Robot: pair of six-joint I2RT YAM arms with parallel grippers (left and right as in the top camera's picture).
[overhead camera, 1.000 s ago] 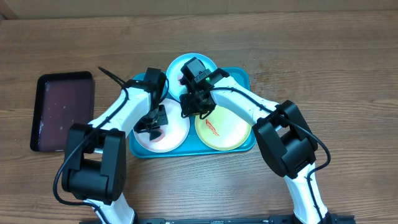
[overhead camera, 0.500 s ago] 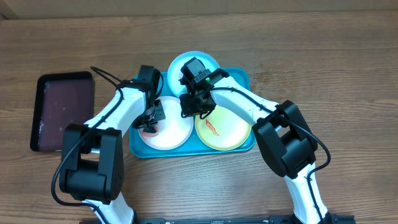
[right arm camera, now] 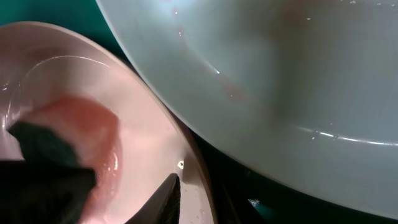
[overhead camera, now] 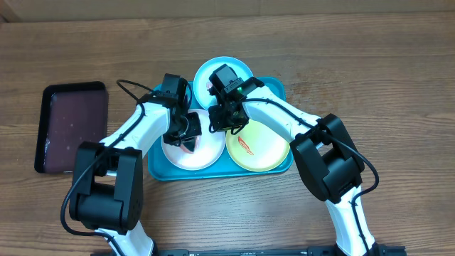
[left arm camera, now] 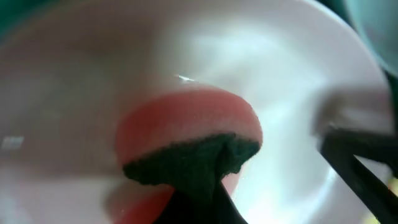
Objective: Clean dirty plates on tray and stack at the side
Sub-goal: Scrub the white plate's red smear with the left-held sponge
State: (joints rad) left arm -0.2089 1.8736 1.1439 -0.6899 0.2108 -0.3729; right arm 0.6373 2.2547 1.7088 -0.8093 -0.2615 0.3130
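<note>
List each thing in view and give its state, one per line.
tray, holds all three plates
white plate, on tray, sponge pressed on it
pale blue plate, faint red streaks, overhangs tray's far rim
yellow-green plate, red smear
sponge, clamped, touching white plate
left gripper, shut on sponge
right gripper, by white plate's rim, grip unclear

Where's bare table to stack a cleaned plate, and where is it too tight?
The widest bare table lies right of the turquoise tray, out to the edge. The far strip behind it is free too. The gap toward the dark tray is narrow and crossed by the left arm. The tray itself is full of plates.
</note>
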